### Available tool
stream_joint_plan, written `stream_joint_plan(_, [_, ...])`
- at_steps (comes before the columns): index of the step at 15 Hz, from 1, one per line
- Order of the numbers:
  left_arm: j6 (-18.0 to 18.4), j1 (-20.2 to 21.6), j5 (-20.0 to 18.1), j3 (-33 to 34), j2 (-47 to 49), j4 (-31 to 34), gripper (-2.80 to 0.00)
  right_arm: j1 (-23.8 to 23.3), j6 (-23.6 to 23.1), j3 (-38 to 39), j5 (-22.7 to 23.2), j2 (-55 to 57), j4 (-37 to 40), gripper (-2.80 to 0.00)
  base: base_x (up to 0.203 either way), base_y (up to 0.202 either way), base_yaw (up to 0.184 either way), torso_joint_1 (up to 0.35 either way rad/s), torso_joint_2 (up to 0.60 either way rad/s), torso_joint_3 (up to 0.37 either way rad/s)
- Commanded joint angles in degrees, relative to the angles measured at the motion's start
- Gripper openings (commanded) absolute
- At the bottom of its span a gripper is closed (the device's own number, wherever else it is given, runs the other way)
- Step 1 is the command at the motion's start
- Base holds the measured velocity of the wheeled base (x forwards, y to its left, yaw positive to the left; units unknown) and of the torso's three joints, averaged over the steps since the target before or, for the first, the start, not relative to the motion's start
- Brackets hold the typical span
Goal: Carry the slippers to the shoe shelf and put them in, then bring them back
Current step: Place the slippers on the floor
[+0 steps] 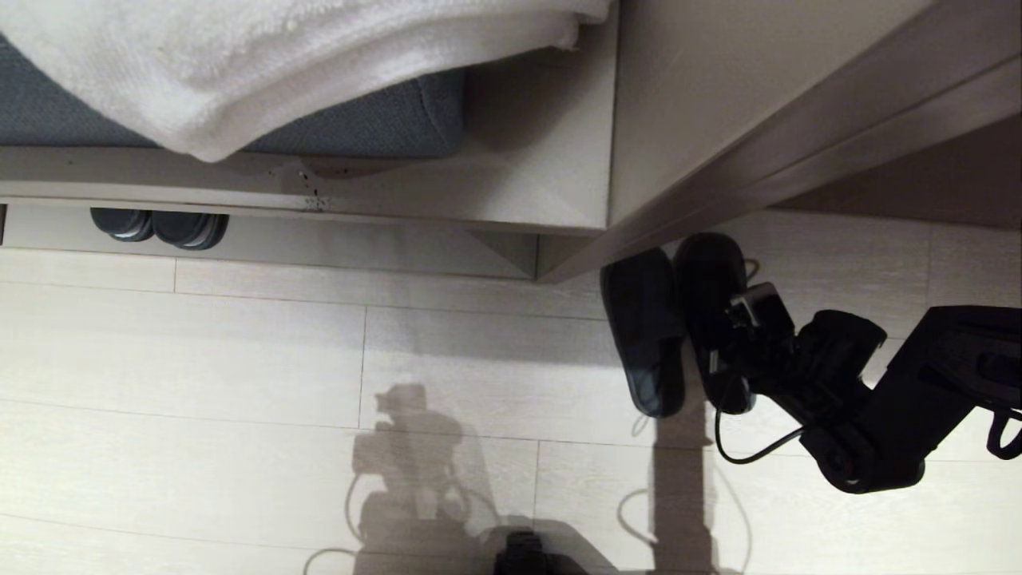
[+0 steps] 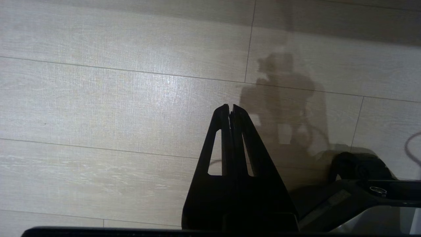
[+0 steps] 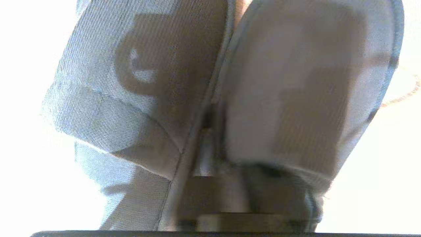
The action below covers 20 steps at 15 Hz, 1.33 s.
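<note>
The two black slippers (image 1: pixel 647 327) lie side by side on the pale floor, toes toward the corner of the beige unit. My right gripper (image 1: pixel 738 319) reaches in from the right and sits low over the right-hand slipper (image 1: pixel 707 267). In the right wrist view both toe bands (image 3: pixel 131 82) fill the picture, and the gripper (image 3: pixel 213 158) sits at the seam between them, blurred. The shoe shelf (image 1: pixel 359 239) is the low opening under the bench, off to the left. My left gripper (image 2: pixel 230 107) hangs shut over bare floor, holding nothing.
Another dark rounded pair (image 1: pixel 160 228) sits inside the low opening at far left. A white towel (image 1: pixel 279 64) drapes over a blue-grey cushion (image 1: pixel 383 120) on the bench. A tall beige panel (image 1: pixel 718 104) overhangs the slippers. A black cable (image 1: pixel 742 455) loops under the right arm.
</note>
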Motion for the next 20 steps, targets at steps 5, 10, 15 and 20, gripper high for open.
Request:
stream_joint_plan(5, [-0.1, 0.0, 0.0, 0.0, -0.1, 0.0, -2.80, 0.0, -0.1, -1.2, 0.1, 0.6, -0.5, 0.00, 0.000, 0.000, 0.000, 0.000, 0.00, 0.000])
stream_joint_plan(10, [-0.1, 0.0, 0.0, 0.1, -0.1, 0.0, -2.80, 0.0, -0.3, 2.7, 0.0, 0.0, -0.5, 0.00, 0.000, 0.000, 0.000, 0.000, 0.00, 0.000])
stream_joint_plan(15, [-0.1, 0.0, 0.0, 0.0, 0.0, 0.0, -2.80, 0.4, -0.3, 7.6, 0.1, -3.2, -0.5, 0.00, 0.000, 0.000, 0.000, 0.000, 0.00, 0.000])
stream_joint_plan(20, [-0.1, 0.0, 0.0, 0.0, 0.0, 0.0, -2.80, 0.7, -0.2, 19.5, -0.1, -11.7, -0.5, 0.00, 0.000, 0.000, 0.000, 0.000, 0.00, 0.000])
